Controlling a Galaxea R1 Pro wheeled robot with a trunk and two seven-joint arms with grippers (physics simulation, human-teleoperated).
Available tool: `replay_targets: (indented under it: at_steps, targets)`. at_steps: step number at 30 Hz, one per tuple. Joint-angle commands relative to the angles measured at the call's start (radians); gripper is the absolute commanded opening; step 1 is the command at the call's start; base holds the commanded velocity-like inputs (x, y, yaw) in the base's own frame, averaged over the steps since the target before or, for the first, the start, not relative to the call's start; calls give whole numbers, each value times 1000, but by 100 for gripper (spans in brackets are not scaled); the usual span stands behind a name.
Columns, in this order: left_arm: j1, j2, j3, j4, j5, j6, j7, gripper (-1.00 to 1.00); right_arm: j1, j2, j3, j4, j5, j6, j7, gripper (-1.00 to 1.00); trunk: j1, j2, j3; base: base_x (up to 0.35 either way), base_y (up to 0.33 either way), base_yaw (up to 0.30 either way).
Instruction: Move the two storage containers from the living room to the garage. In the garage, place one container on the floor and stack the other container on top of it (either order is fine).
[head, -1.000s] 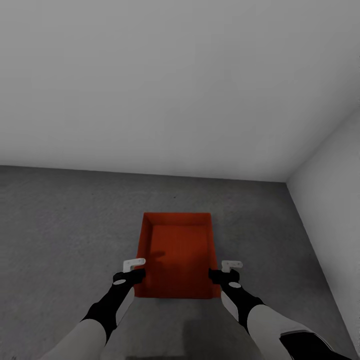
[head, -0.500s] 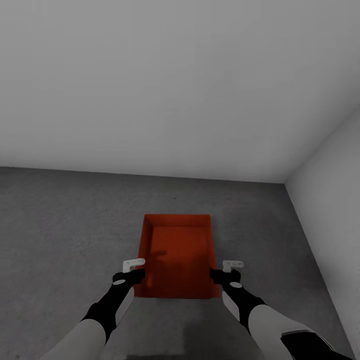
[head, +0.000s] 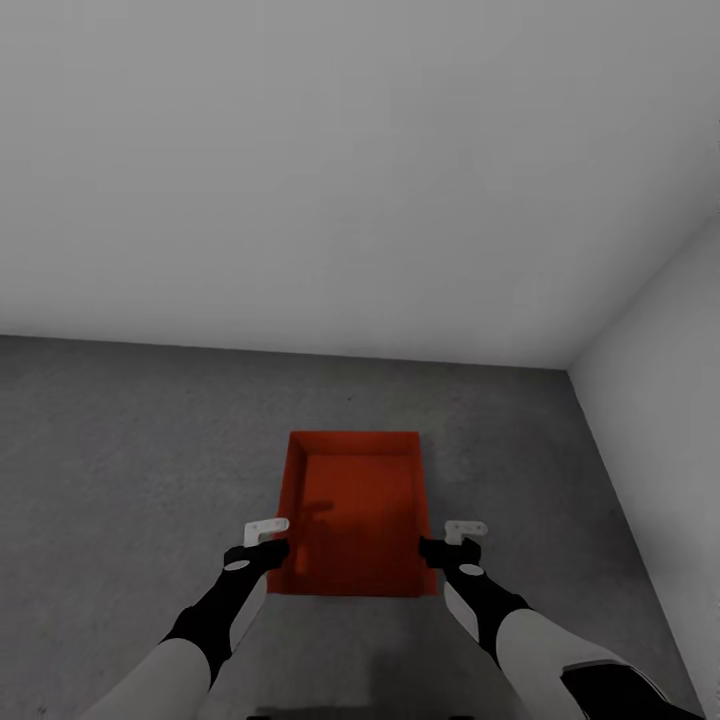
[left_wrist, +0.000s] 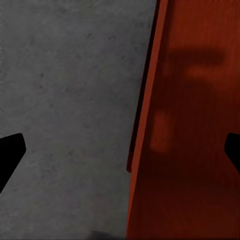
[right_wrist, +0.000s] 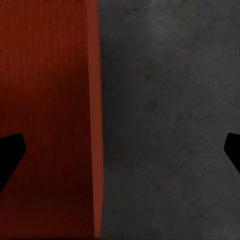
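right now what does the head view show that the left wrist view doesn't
Head view alone: both arms, the left gripper and right gripper on either side of the red bin, the bin's whole outline, and the pale walls meeting in a corner. Left wrist view alone: a close look down one bin wall with the gripper's dark fingertips wide apart, one on each side of it. Both: the red bin and the grey concrete floor.

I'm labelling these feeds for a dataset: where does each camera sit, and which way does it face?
Head view: on the robot's head, facing forward and down at an orange-red storage container on the concrete floor; both arms show.
Left wrist view: near the left tool, facing down over one container wall.
Right wrist view: near the right tool, likewise.
All share container and floor.
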Motion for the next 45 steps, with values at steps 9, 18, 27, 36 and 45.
replay_targets:
  at_steps: [9, 18, 27, 36, 45]
  targets:
    - [0, 8, -2, 2, 11, 4, 5, 100, -1, 4, 8, 1, -11, -6, -6, 100, -35, 63, 28, 0, 0, 0]
    - [0, 10, -2, 3, 12, 4, 5, 100, -1, 5, 9, 10, -9, -6, 3, 100, -69, 126, 56, 0, 0, 0]
    - [0, 8, -3, 3, 12, 4, 5, 100, -1, 6, 11, 12, -7, -5, 4, 100, -104, 189, 84, 0, 0, 0]
    - [0, 8, -4, 1, 12, 4, 5, 100, -1, 7, 11, 12, -9, -5, 4, 100, -138, 252, 112, 0, 0, 0]
    - [0, 9, -4, 1, 12, 4, 5, 100, -1, 5, 10, 12, -10, -5, 6, 100, -173, 315, 141, 0, 0, 0]
